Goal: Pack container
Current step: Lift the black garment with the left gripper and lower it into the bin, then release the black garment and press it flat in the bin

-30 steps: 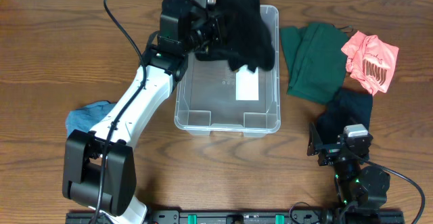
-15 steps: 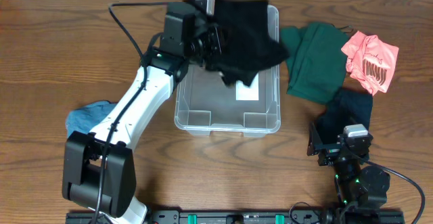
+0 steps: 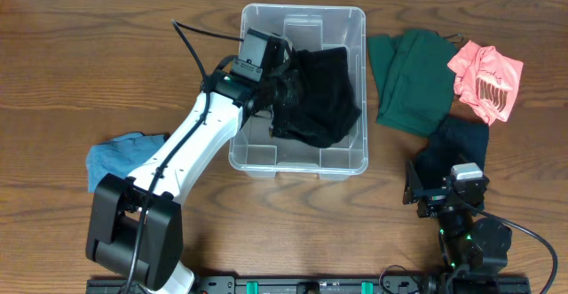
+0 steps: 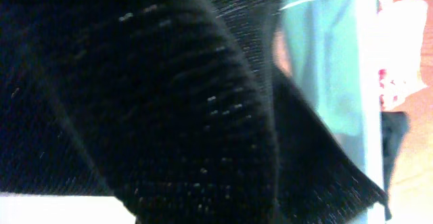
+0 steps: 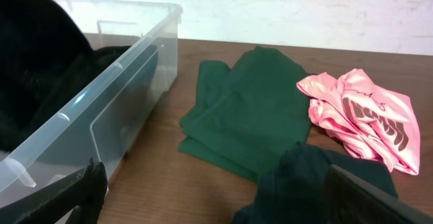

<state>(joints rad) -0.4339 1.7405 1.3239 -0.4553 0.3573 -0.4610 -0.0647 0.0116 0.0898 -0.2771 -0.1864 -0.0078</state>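
the right gripper [image 5: 223,193] sat nearest, fingers spread wide and empty over a dark garment [image 5: 304,176]. a blue garment [image 3: 115,152] lay off to the left. mid-table stood the container [image 3: 302,165], a black garment [image 3: 324,107] sagging inside it under the left gripper [image 3: 284,92]. cloth hid its fingers, so its grip could not be told. best, i judged, to lower until the cloth settled below the rim, then release and lift straight up. beyond lay a green garment [image 3: 413,76] and a pink garment [image 3: 486,79]. count: one container, five garments.

clear container [image 3: 297,162], black garment [image 3: 321,99], green cloth [image 3: 413,76]
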